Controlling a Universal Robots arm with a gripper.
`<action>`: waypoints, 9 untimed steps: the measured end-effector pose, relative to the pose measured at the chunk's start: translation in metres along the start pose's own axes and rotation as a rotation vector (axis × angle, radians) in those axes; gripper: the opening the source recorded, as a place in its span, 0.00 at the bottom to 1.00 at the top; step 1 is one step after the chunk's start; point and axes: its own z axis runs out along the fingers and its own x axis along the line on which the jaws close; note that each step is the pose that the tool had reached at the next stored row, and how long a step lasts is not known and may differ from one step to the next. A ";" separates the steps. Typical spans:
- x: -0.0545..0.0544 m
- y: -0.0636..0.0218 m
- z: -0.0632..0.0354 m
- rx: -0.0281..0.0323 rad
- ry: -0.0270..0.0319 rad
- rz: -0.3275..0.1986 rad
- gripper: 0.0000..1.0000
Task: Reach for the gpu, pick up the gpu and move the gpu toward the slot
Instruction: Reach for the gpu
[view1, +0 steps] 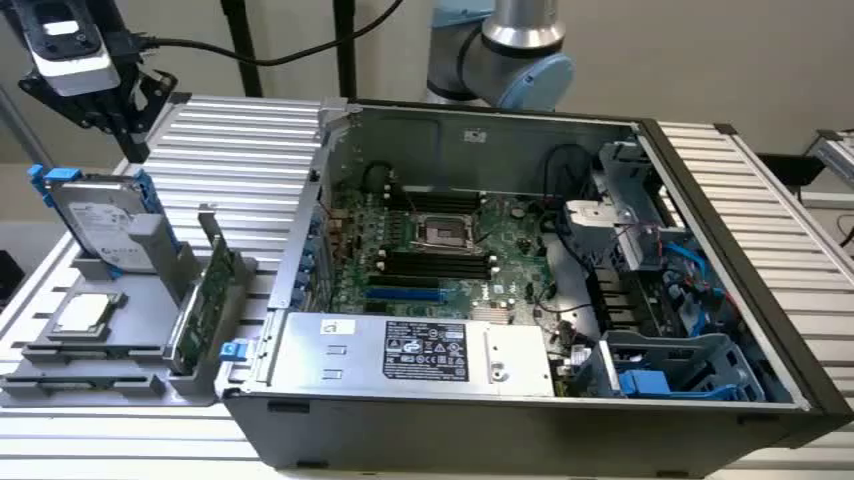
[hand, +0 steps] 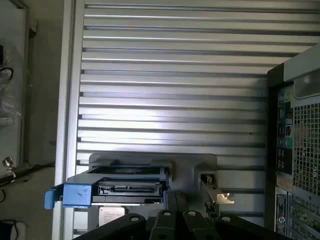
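Note:
The gpu (view1: 200, 300) is a thin green card standing on its edge in a grey holder (view1: 160, 370) at the exterior view's left, its silver bracket pointing up. My gripper (view1: 134, 140) hangs high above the holder's far end, over the hard drive, well clear of the card. Its fingers look shut with nothing between them. From the wrist view, the gripper (hand: 177, 199) sits over the holder, with the gpu bracket (hand: 210, 189) just beside it. The blue slot (view1: 404, 296) lies on the motherboard inside the open computer case (view1: 534, 420).
A grey hard drive with blue rails (view1: 100, 225) (hand: 127, 189) stands in the same holder beside the gpu, and a CPU chip (view1: 83, 315) lies flat in front of it. Ribbed aluminium table (view1: 240, 140) surrounds the case. The power supply (view1: 414, 350) fills the case's near side.

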 end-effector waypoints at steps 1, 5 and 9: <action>0.000 0.0000 0.0000 0.0000 0.0000 0.000 0.11; 0.000 0.0000 0.0000 0.0000 0.0000 0.000 0.11; 0.000 0.0000 0.0000 0.0000 0.0000 0.001 0.11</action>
